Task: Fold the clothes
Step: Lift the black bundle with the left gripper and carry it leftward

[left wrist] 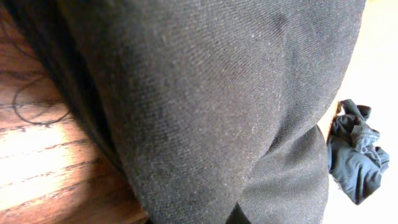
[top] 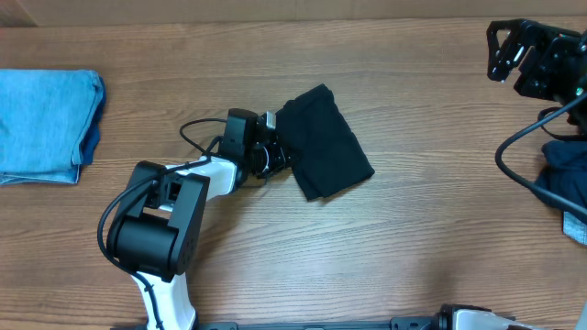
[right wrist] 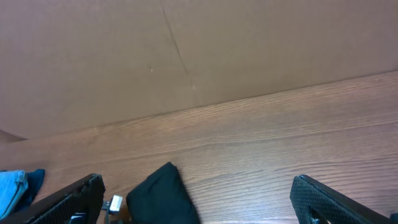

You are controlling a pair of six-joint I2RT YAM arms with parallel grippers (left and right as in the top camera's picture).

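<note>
Folded light blue denim garment [top: 46, 124] lies far left, cropped by the frame. Left gripper [top: 272, 137] is pinched on the left edge of the folded black fabric garment [top: 323, 142] at mid-table. The left wrist view is filled with cloth and hides the fingers. The garment's long axis runs far-left to near-right. Crumpled dark navy garment [top: 561, 174] is cut off at the right edge. Right gripper [top: 503, 50] has its jaws spread wide, clearest in its wrist view.

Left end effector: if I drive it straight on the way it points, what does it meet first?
The black garment: the left end effector is shut at its near edge, and fabric fills the wrist view. Depth beyond is unclear.
</note>
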